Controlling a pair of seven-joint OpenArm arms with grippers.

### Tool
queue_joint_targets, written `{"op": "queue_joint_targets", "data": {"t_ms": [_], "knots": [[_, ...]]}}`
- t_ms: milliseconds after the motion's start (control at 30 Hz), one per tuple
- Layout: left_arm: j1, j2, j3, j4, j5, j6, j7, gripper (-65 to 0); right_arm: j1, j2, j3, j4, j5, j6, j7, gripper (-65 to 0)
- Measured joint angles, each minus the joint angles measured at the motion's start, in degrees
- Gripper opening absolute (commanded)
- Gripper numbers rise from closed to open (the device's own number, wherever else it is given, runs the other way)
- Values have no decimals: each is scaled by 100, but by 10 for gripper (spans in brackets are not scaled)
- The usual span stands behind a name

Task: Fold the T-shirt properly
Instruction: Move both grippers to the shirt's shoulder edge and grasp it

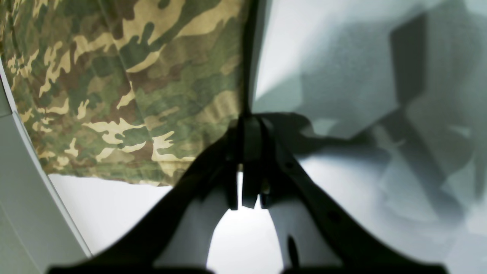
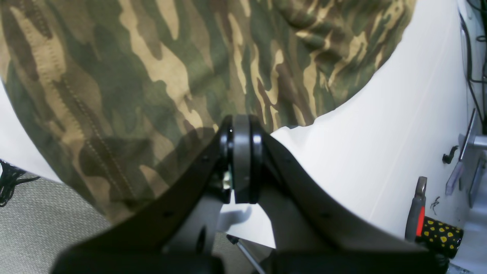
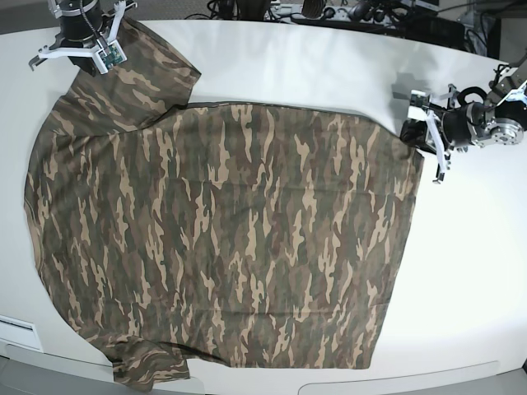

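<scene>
The camouflage T-shirt (image 3: 230, 230) lies spread flat on the white table (image 3: 329, 66). One short sleeve (image 3: 144, 70) points to the far left and the other (image 3: 152, 370) lies at the near edge. My left gripper (image 3: 416, 132) is at the shirt's far right hem corner. In the left wrist view it (image 1: 247, 121) is shut on the cloth's edge (image 1: 114, 95). My right gripper (image 3: 86, 51) is at the end of the far left sleeve. In the right wrist view it (image 2: 241, 123) is shut at the edge of the cloth (image 2: 152, 76), which hangs close above the table edge.
Cables and equipment (image 3: 346, 12) line the table's back edge. A red-handled tool (image 2: 418, 213) and a black object with yellow dots (image 2: 441, 232) lie beside the right arm. A white panel (image 3: 16, 333) sits at the near left corner. Grey floor (image 2: 38, 220) shows past the table edge.
</scene>
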Motion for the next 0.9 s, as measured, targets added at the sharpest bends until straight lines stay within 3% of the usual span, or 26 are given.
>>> {"op": "queue_joint_targets", "data": {"t_ms": [67,233,333,500,733,900], "knots": [[2,0,4,94,-76,35,216,-650,48,0,0,0,-2,20,74,-650],[20,13,11,138,-61,210,337,-650,306,0,0,0,0,68,179,-442],[17,15,15,138,-59,212,341,-650,577,0,0,-66,-17,136,293,-364],[17,26,15,138,-55,219,363,-650,1091,15,0,-787,-155,90,205,-346],[17,28,15,138,-48,225,356,-650,1375,461,11,-1322,-151,68,190,-346],[17,26,15,138,-44,225,358,-650,1552,688,17,-1840,219,68,186,-346]]}}
